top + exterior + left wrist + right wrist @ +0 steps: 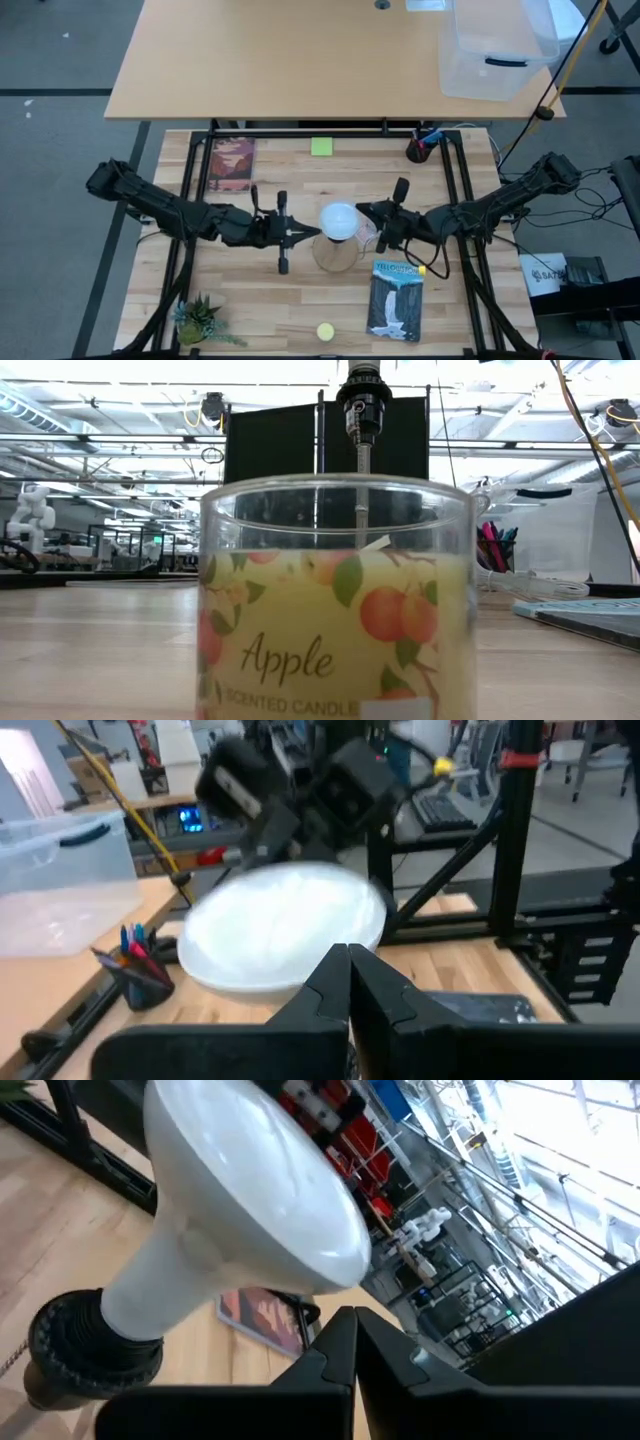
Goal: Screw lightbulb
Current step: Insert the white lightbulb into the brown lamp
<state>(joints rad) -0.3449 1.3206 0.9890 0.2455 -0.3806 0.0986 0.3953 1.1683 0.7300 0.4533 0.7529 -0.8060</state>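
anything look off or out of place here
Nothing looks spilled or damaged. The lightbulb sits in its black socket between the left gripper and right gripper, both shut and empty.

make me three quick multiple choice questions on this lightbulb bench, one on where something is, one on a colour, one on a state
1. Where is the lightbulb?
A. in the clear bin
B. seated in the black socket, between the two grippers
C. on the book

2. What colour is the sticky note?
A. green
B. red
C. blue

3. How are the left gripper and the right gripper?
A. both wide open
B. one open
C. both shut

Answers: 1 B, the right wrist view shows its neck in the socket; 2 A, a green square near the table's far edge; 3 C, each wrist view shows fingers pressed together.
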